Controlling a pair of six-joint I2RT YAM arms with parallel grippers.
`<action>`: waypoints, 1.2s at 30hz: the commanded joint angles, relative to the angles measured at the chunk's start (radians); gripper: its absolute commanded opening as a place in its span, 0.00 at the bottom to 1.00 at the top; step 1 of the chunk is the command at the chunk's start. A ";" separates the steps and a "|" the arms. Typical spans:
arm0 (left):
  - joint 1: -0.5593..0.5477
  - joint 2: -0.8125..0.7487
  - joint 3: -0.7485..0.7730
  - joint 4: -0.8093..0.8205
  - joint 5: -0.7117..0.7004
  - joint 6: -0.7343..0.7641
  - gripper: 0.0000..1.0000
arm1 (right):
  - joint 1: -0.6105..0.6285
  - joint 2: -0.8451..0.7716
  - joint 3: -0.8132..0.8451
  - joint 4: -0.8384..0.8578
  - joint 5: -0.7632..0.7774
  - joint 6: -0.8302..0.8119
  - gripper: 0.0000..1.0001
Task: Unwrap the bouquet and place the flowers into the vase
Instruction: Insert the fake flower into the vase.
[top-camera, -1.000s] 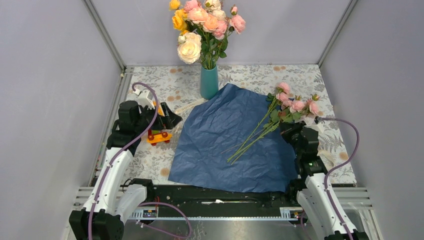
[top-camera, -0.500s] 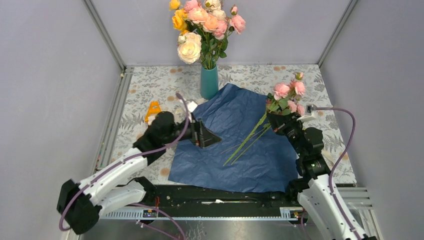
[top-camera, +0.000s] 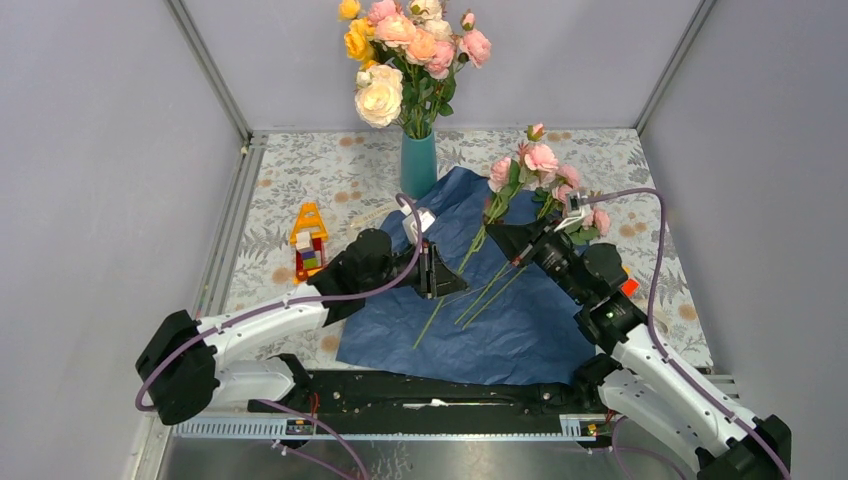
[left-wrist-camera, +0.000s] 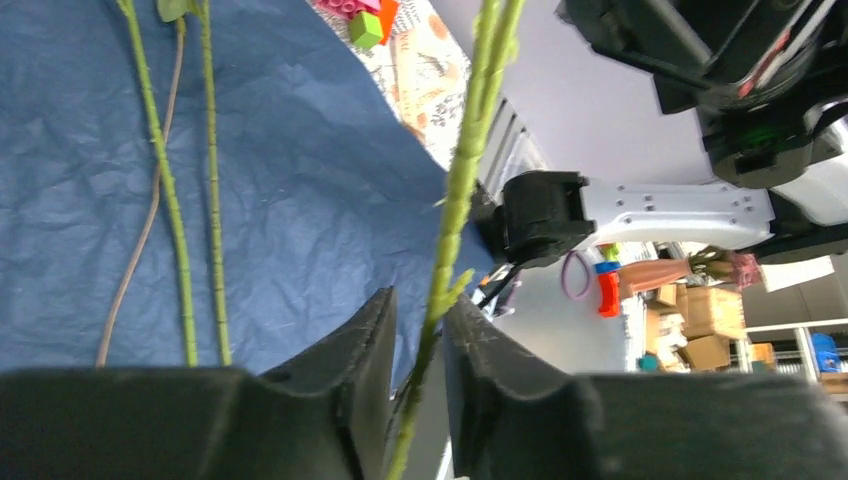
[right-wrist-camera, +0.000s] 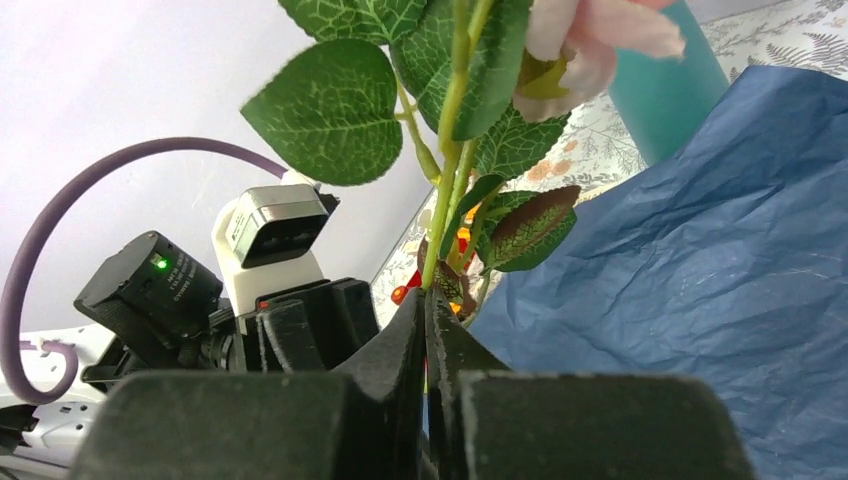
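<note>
Unwrapping looks done to me: the blue paper (top-camera: 520, 320) lies flat mid-bench with the navy side up, so we're on the get-them-in-the-vase step. One spray of flowers (top-camera: 530, 165) is lifted off it, heads tipped toward 1 o'clock, and the right pincer (top-camera: 507, 237) is clamped tight on its stem just under the leaves. The left pincer (top-camera: 445, 275) comes in from 8 o'clock with its jaws narrowly around one stem (left-wrist-camera: 460, 180) lower down. I honestly can't tell if it's pinching or just bracketing it. The vase (top-camera: 418, 165) sits at 12 o'clock, already crammed with a big rose bunch (top-camera: 405, 50), so next up is gathering the loose stem ends and threading them into a tight opening.
</note>
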 joint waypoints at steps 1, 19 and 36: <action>-0.015 -0.016 0.045 0.070 -0.029 0.004 0.15 | 0.024 0.026 0.044 0.090 0.009 -0.029 0.00; -0.027 -0.125 -0.044 0.192 -0.099 -0.038 0.00 | 0.030 0.117 0.086 0.077 -0.093 0.034 0.69; -0.039 -0.152 -0.060 0.160 -0.080 -0.007 0.00 | 0.042 0.284 0.247 0.122 -0.125 0.056 0.59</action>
